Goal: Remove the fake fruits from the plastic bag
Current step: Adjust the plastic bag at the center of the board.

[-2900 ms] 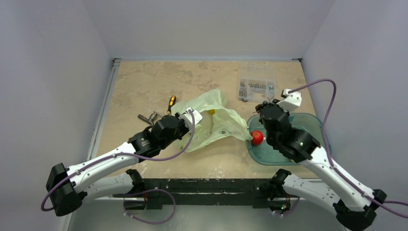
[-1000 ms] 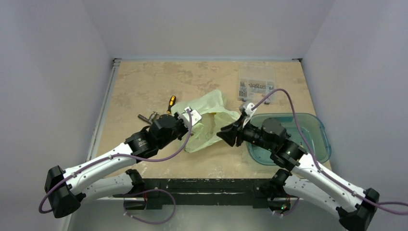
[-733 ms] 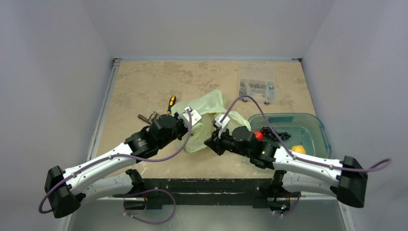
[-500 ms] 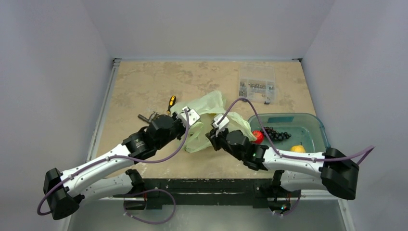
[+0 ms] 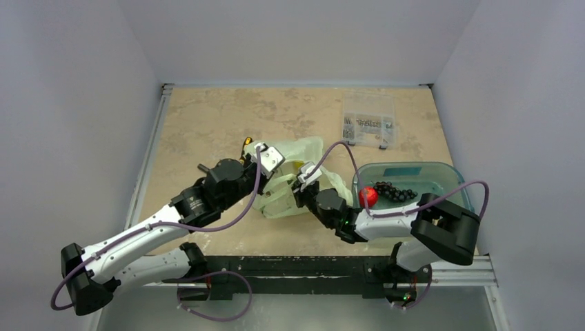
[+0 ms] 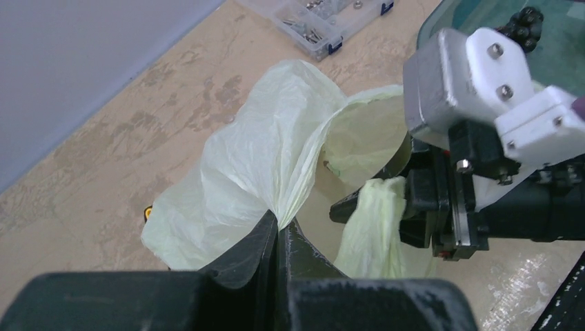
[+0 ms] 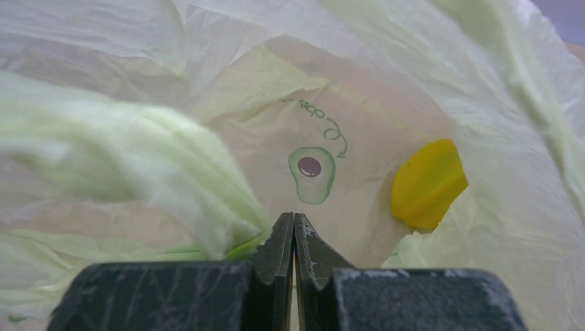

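Note:
The pale-green plastic bag (image 5: 290,186) lies at mid-table with its mouth facing right. My left gripper (image 6: 278,222) is shut on a bunched fold of the bag (image 6: 262,158) and holds it up. My right gripper (image 7: 294,219) is shut, its tips at the bag's mouth (image 5: 301,189). A strand of the bag (image 6: 376,221) hangs across its left finger. A yellow fruit piece (image 7: 428,185) lies inside the bag ahead of the right gripper. The red apple (image 5: 368,196) and the dark grape bunch (image 5: 394,192) lie in the teal tub (image 5: 414,171).
A clear parts box (image 5: 368,121) stands at the back right. A yellow-handled screwdriver (image 5: 247,143) and a metal tool (image 5: 203,167) lie left of the bag. The right arm's elbow (image 5: 445,224) covers the tub's near side.
My right arm left the dark grape bunch in the tub and swung left to the bag's mouth. My left gripper has pulled its fold of the bag up and back.

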Tool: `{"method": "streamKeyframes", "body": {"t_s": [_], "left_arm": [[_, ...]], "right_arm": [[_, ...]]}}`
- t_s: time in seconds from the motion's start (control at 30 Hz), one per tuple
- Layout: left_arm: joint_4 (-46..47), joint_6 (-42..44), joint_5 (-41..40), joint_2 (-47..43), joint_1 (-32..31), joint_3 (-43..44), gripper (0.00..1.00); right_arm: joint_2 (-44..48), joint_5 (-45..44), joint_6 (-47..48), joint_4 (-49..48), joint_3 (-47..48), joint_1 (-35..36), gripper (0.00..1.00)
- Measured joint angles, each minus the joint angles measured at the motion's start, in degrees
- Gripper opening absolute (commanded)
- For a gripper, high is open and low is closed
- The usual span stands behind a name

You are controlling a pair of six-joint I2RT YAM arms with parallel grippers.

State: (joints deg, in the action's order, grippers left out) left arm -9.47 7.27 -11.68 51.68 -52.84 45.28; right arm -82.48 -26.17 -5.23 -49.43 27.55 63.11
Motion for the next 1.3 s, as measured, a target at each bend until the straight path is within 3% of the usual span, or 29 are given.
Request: {"method": "streamKeyframes", "body": {"t_s": [0.23, 0.6, 0.83, 1.03, 1.3], "left_arm": [[0.09, -0.68, 2.95, 1.25, 0.33, 2.84, 0.00], [3.06, -0.68, 4.70, -2.47, 0.72, 1.29, 0.00], [4.24, -0.37, -1.70, -6.54, 0.76, -2.45, 0.00], [4.26, -0.17, -3.06, -7.96, 0.92, -3.34, 0.00], [3.87, -0.68, -0.35, -5.70, 1.03, -3.34, 0.00]], "right_arm": [[-5.11, -1.92, 1.95, -6.43, 0.72, 0.00, 0.00], [-16.92, -16.57, -3.04, -10.19, 6.03, -1.90, 0.00], [-14.91, -24.70, -22.64, 11.45, 6.99, -7.74, 0.00], [-9.99, -20.13, -22.27, 15.43, 4.15, -10.12, 0.08], [-6.82, -6.51, -10.29, 7.43, 3.17, -9.94, 0.31]]}}
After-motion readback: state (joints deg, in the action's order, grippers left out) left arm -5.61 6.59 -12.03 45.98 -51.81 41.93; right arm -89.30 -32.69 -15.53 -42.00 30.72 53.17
